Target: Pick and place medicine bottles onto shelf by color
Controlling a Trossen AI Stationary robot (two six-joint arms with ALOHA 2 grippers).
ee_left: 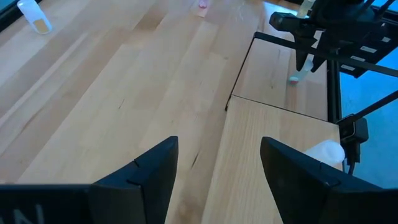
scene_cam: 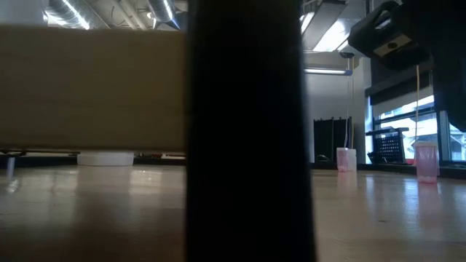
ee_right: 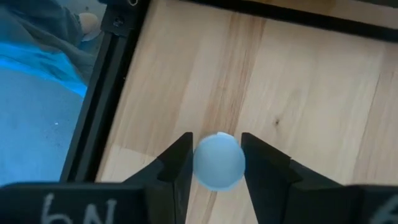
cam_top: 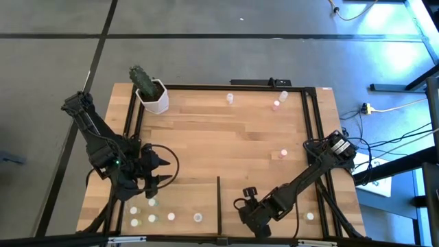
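Observation:
In the right wrist view a medicine bottle shows as a round white cap (ee_right: 219, 160) between the fingers of my right gripper (ee_right: 217, 163), which is shut on it. In the high view this gripper (cam_top: 248, 197) stands just right of the black divider (cam_top: 219, 199) at the table's near edge. My left gripper (cam_top: 163, 171) hangs open and holds nothing, above the shelf's left part (ee_left: 280, 143). Below it several white-capped bottles (cam_top: 152, 219) stand on the shelf. Pink bottles (cam_top: 282, 154) (cam_top: 276, 104) stand on the tabletop farther back. My right gripper pinches the bottle's white cap (ee_right: 199, 163) between its two fingers, one on each side. The fingers come steeply from above. The cap hides the body, so I cannot tell whether the bottle stands on the wood or is lifted.
A white pot with a cactus (cam_top: 152, 96) stands at the far left corner. One white-capped bottle (cam_top: 230, 99) stands near the far edge and another (cam_top: 310, 217) at the near right. A black frame (cam_top: 307, 123) edges the table. The middle of the tabletop (cam_top: 226, 144) is bare wood.

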